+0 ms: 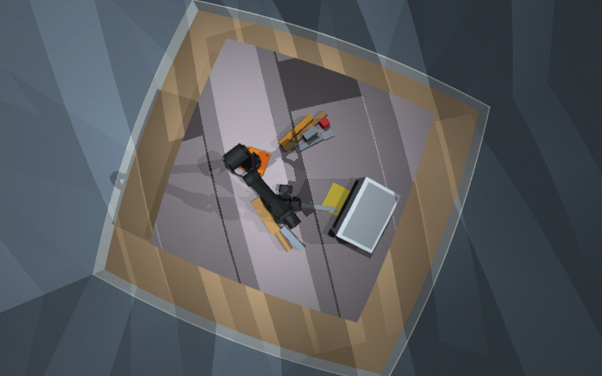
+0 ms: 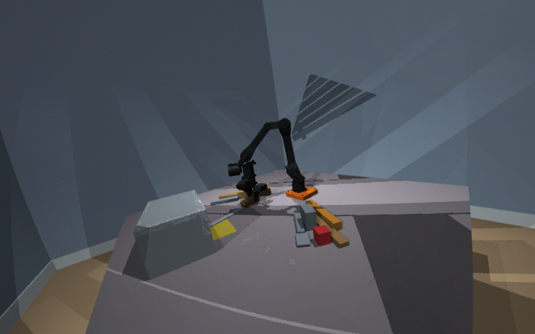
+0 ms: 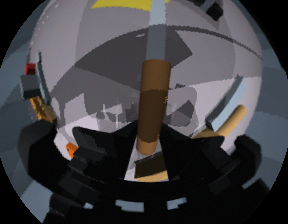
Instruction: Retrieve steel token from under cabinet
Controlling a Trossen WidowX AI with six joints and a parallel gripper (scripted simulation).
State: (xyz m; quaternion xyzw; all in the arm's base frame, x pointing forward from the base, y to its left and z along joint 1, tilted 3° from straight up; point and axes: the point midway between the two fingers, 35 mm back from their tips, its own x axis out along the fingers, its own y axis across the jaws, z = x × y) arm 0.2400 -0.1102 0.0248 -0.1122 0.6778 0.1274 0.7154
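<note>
From the top, the steel blade [image 1: 317, 206] [image 2: 230, 216] [image 3: 156, 37] reaches over the yellow area [image 1: 334, 195] [image 2: 223, 229] [image 3: 122, 4], its tip short of the cabinet [image 1: 369, 215] [image 2: 177, 236]; bare table lies between gripper and yellow edge. Exterior: the gripper [image 2: 256, 200] [image 3: 148, 123] is low, well apart from the cabinet; the token can't be made out. Wrist: fingers part-open, clamped on the brown handle [image 3: 154, 100]!

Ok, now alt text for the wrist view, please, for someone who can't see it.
The gripper is shut on the brown handle of a tool whose grey blade runs up toward a yellow patch at the top edge. A red block shows at far left.
</note>
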